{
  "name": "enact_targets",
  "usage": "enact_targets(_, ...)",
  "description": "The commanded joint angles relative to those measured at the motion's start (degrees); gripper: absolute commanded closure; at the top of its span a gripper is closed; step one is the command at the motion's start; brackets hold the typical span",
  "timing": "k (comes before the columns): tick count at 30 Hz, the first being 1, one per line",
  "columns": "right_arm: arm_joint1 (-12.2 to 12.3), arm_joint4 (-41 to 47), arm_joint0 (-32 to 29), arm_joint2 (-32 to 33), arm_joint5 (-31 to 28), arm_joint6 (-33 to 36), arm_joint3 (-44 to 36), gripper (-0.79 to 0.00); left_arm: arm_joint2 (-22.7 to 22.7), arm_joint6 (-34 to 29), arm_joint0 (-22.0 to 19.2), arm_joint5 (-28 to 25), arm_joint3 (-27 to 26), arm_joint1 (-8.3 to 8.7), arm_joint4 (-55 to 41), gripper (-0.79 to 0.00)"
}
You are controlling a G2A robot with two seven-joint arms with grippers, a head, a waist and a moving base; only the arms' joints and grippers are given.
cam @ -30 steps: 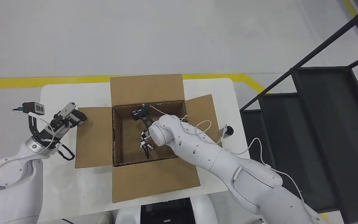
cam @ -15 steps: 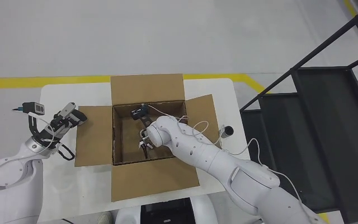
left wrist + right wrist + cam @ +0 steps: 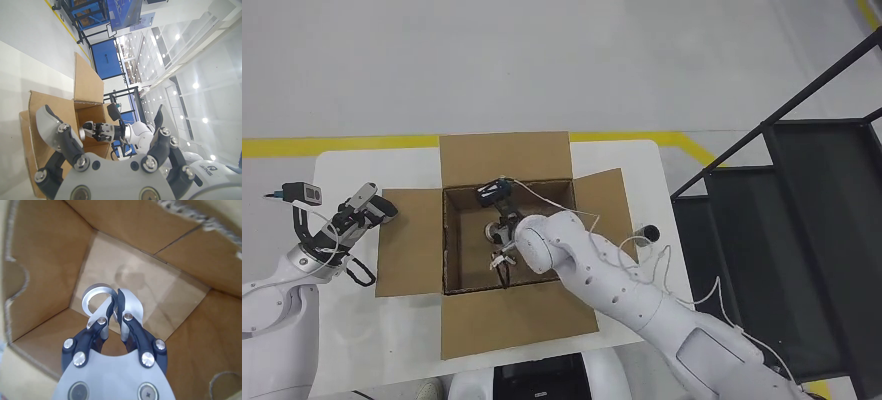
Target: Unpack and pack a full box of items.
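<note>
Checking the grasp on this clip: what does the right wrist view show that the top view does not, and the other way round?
Right wrist view: the fingers of the right gripper shut on the rim of a metal ring, with the floor of the box behind it.
Top view: the left gripper beside the box over the table, and the four flaps folded outward.
Both: the right gripper reaching down inside the open box.

White table (image 3: 392,335), yellow line (image 3: 332,146) on grey floor behind it, black metal stairs (image 3: 802,190) beside the table
</note>
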Motion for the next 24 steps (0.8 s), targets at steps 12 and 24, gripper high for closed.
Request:
enact_targets(12, 5.8, 13.9, -21.3, 25.3, -18.0, -4.6, -24.8, 0.000, 0.0, 0.0, 0.0, 0.0, 0.0, 0.00, 0.0, -0.785)
enact_targets(24, 8.4, 30.4, -35.5, 42.1, -32.2, -8.4, -33.9, 0.000, 0.0, 0.0, 0.0, 0.0, 0.0, 0.00, 0.0, -0.785)
